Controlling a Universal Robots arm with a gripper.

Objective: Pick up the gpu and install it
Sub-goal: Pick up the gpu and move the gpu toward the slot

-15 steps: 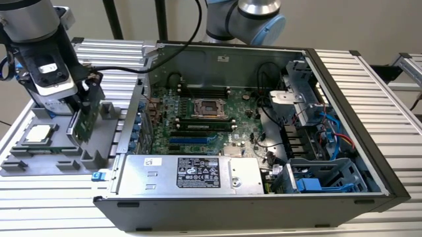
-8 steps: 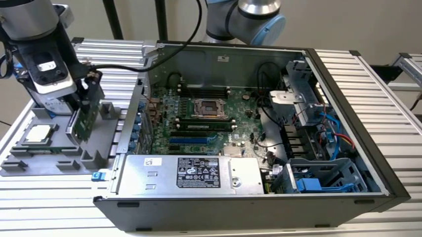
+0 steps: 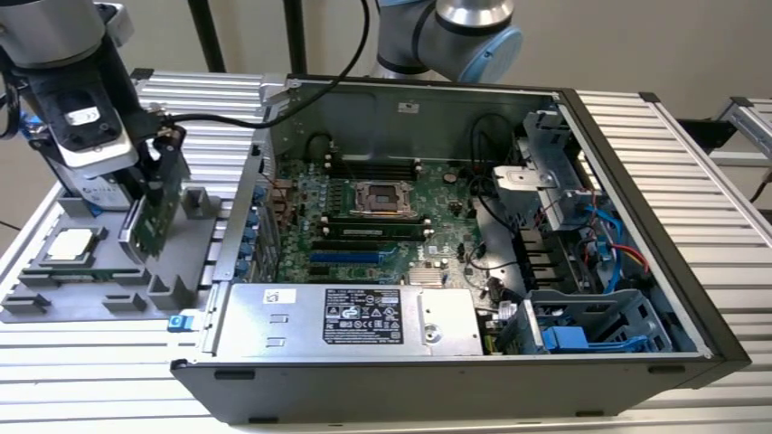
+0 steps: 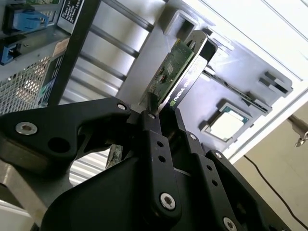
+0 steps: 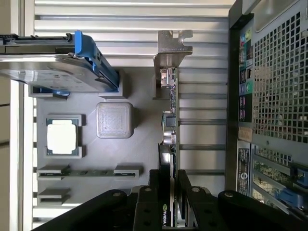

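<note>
The gpu (image 3: 150, 224) is a green card standing on edge over the grey parts tray (image 3: 72, 303), on the exterior view's left, just outside the open computer case (image 3: 362, 398). My gripper (image 3: 155, 181) comes down on it from above, shut on its upper edge. In both wrist views the black fingers (image 5: 161, 192) sit on either side of the thin card. The gpu (image 5: 170, 120) is seen edge-on in the first, with its silver bracket (image 5: 172, 43) at the far end. In the second wrist view the gpu (image 4: 177, 72) juts out beyond my gripper (image 4: 156, 118). Whether its lower edge rests in the tray is hidden.
A square silver CPU chip (image 3: 69, 246) lies in the tray beside the card. A silver hard drive with blue rails (image 5: 48, 72) stands at the tray's end. Inside the case lie the motherboard (image 3: 386, 226), a blue slot (image 3: 350, 257) and the power supply (image 3: 362, 316).
</note>
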